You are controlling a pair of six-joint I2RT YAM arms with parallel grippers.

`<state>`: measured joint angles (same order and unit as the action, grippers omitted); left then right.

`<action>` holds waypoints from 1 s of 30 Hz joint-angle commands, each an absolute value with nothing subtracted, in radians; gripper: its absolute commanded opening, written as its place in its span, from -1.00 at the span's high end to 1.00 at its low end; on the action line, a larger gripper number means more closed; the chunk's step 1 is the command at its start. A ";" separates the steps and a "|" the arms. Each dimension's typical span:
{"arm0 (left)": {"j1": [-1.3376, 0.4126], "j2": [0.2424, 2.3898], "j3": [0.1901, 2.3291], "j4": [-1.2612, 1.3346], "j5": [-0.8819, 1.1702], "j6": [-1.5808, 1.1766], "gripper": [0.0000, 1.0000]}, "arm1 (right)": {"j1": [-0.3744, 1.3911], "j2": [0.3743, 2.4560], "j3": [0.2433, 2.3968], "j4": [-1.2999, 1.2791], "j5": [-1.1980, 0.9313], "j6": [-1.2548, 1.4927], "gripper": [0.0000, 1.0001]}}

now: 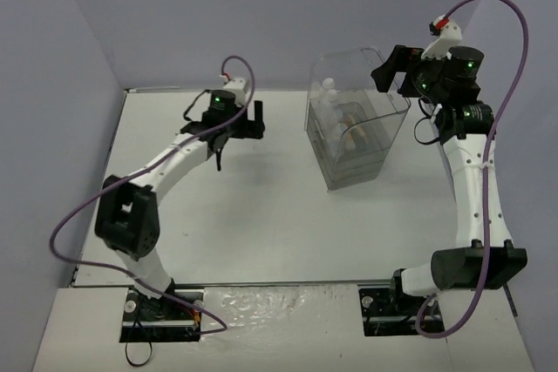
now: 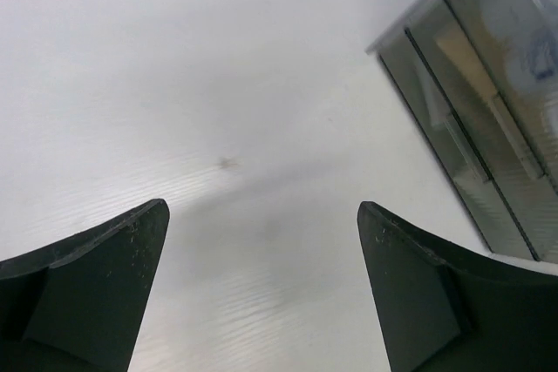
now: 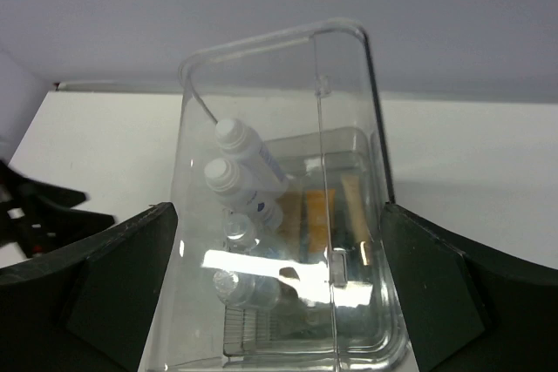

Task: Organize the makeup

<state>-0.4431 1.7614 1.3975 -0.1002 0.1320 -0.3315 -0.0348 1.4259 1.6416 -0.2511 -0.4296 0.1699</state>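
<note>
The makeup sits inside the clear plastic case [image 1: 357,124]. Looking down into it in the right wrist view, I see two white bottles [image 3: 248,152] leaning at the left, two small clear bottles [image 3: 236,231] below them, an orange flat case [image 3: 316,215] and a beige tube [image 3: 353,205]. My right gripper [image 3: 279,206] is open above the case [image 3: 349,84], its fingers [image 3: 122,276] showing on either side of it; from above, the right gripper [image 1: 390,71] is at the case's back right corner. My left gripper [image 2: 261,206] is open over bare table, nothing between its fingers [image 2: 105,276]. It [image 1: 255,119] is left of the case.
The case's drawer fronts [image 2: 475,128] show at the upper right of the left wrist view. The white table [image 1: 253,215] is walled by grey panels at the left, back and right. Purple cables loop off both arms.
</note>
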 commanded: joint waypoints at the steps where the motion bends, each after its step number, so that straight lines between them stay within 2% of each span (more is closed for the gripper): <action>1: -0.361 1.468 1.426 -0.318 -0.033 -0.236 -0.80 | -0.041 1.212 1.629 -0.190 -0.286 0.108 -1.00; 5: -0.306 1.249 1.427 -0.456 -0.126 -0.176 -0.94 | -0.034 1.031 1.530 -0.191 -0.156 0.061 -1.00; 10: -0.298 1.092 1.430 -0.642 -0.280 -0.081 -0.94 | 0.027 0.833 1.346 -0.191 0.039 0.050 -1.00; 17: -0.298 0.905 1.364 -0.707 -0.365 -0.115 -0.94 | 0.057 0.596 1.134 -0.193 0.097 0.039 -1.00; 24: -0.297 0.750 1.254 -0.714 -0.418 -0.176 -0.94 | 0.085 0.450 1.069 -0.226 0.158 0.060 -1.00; 30: -0.298 0.683 1.193 -0.769 -0.422 -0.235 -0.94 | 0.111 0.407 1.081 -0.292 0.164 0.074 -1.00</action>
